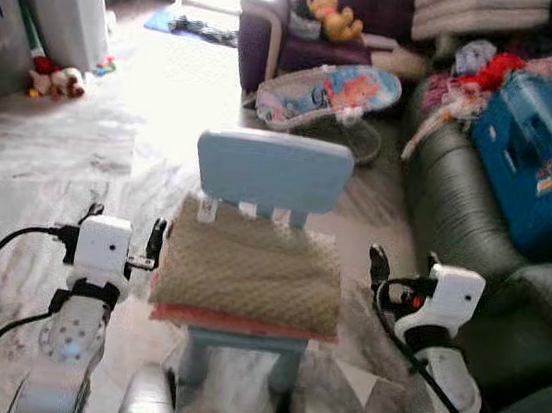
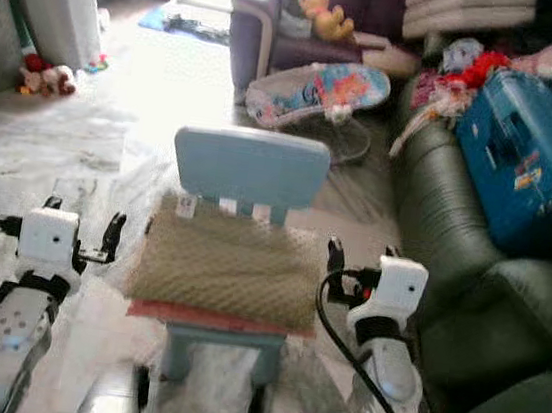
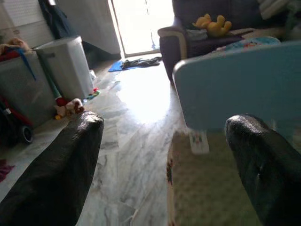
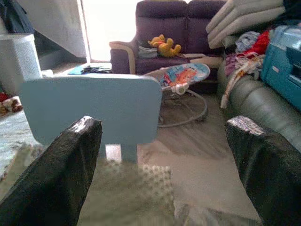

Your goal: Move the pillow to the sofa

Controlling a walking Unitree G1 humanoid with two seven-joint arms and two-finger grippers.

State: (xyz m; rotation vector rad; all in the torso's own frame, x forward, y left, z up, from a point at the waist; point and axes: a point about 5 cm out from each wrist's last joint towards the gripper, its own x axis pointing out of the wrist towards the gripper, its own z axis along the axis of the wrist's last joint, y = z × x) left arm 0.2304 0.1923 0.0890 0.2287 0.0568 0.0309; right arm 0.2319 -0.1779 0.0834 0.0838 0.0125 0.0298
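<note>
Pale marble floor (image 1: 49, 169) runs back toward a bright doorway, and in the middle of it stands a small light-blue chair (image 1: 273, 171), the landmark for everything else. On the chair's seat, up against the backrest, lies the pillow (image 1: 251, 269): a beige, dimpled cushion with a reddish edge showing underneath, overhanging the seat on both sides. Beside the chair on the robot's right sits the dark green sofa (image 1: 473, 241), its far end piled with clothes and a blue case (image 1: 543, 164); the nearer cushion looks free.

Flanking the chair, the left claw (image 1: 124, 233) hovers just beside the pillow's left edge with its fingers spread, and the right claw (image 1: 404, 268) hangs off the pillow's right edge, spread as well. Neither touches the fabric.

Judging by its slump, the pillow is light, soft and floppy, not fragile, and should sag if pinched at one corner. Squeezing it between the two claws at mid-sides, or pinching both side edges, looks like the steadiest hold.
</note>
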